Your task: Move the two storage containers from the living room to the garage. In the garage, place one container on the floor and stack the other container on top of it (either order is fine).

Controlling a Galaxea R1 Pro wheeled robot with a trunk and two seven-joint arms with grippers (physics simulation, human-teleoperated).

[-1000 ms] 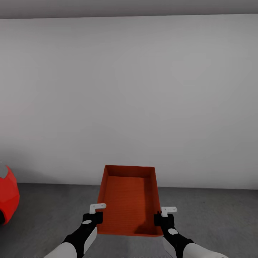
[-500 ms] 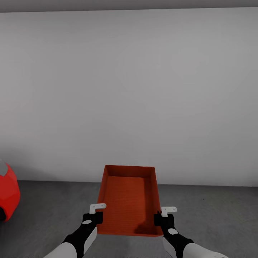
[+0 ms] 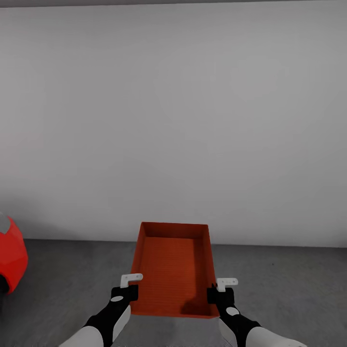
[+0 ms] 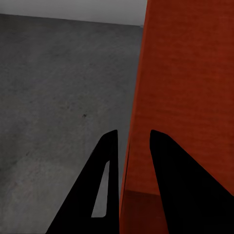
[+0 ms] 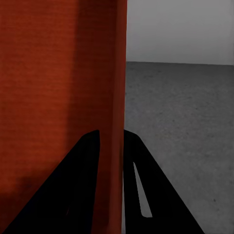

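An orange-red storage container [image 3: 173, 267] hangs in front of me above the dark grey garage floor [image 3: 289, 284], held between both arms. My left gripper [image 3: 131, 292] is shut on its left wall near the front corner, and the left wrist view shows that wall [image 4: 134, 146] pinched between the two black fingers [image 4: 105, 165]. My right gripper [image 3: 215, 293] is shut on the right wall [image 5: 119, 97], one finger [image 5: 134, 161] outside and one inside. The container [image 5: 53, 97] is empty.
A plain white-grey wall [image 3: 183, 120] stands close ahead. The rounded end of a shiny red car [image 3: 12, 255] pokes in at the left edge. Bare concrete-like floor [image 4: 58, 87] spreads left and right of the container.
The whole view has shifted: the wall's base and ceiling line sit higher in frame and the car shows a bit more. Container and grippers hold the same place relative to me.
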